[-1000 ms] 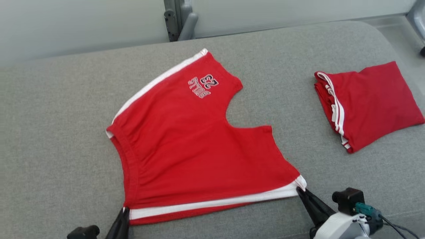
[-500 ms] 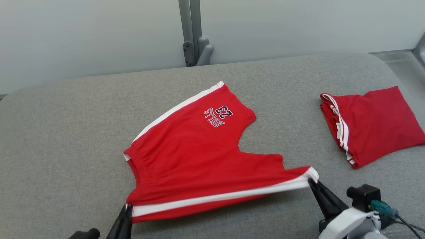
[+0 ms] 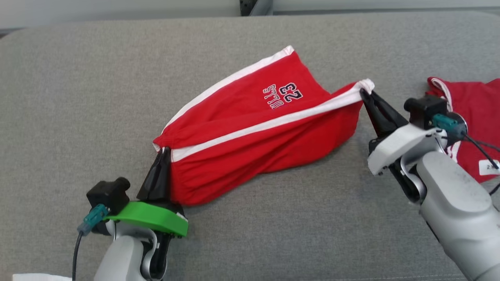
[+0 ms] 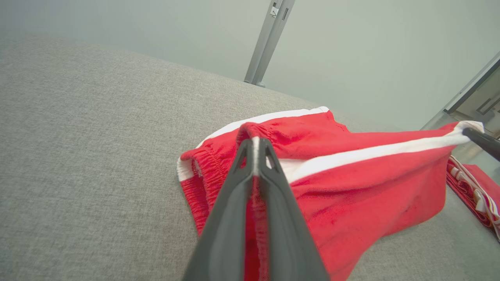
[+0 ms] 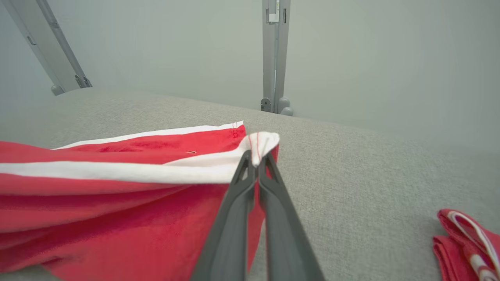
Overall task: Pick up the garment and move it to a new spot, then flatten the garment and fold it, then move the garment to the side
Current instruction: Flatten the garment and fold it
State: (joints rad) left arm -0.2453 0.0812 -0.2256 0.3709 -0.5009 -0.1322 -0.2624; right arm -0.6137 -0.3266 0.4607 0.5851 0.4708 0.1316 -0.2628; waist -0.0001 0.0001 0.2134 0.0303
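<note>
We hold the shorts [image 3: 250, 136] slung between both grippers over the middle of the grey cushion [image 3: 78, 78]. The far leg lies on the cushion and the near half is raised and draped across it. Our left gripper [image 3: 165, 153] is pinched tight on the waistband corner at the near left; its wrist view has the two fingers closed with cloth between them, right at the end of the white stripe [image 3: 265, 125]. Our right gripper [image 3: 364, 93] pinches the hem corner of that same stripe at the far right, and the stripe runs taut between the two. A folded garment [image 3: 476, 105] lies at the right, apart from the shorts. We judge the shorts light, soft and limp: they sag in a belly under the stripe and will take whatever shape they land in, so the fold needs both corners carried evenly and laid over the far edge. Thin knit could slip from narrow tips, so the seamed stripe ends, likely thicker than the plain cloth, look like the best places to hold.
</note>
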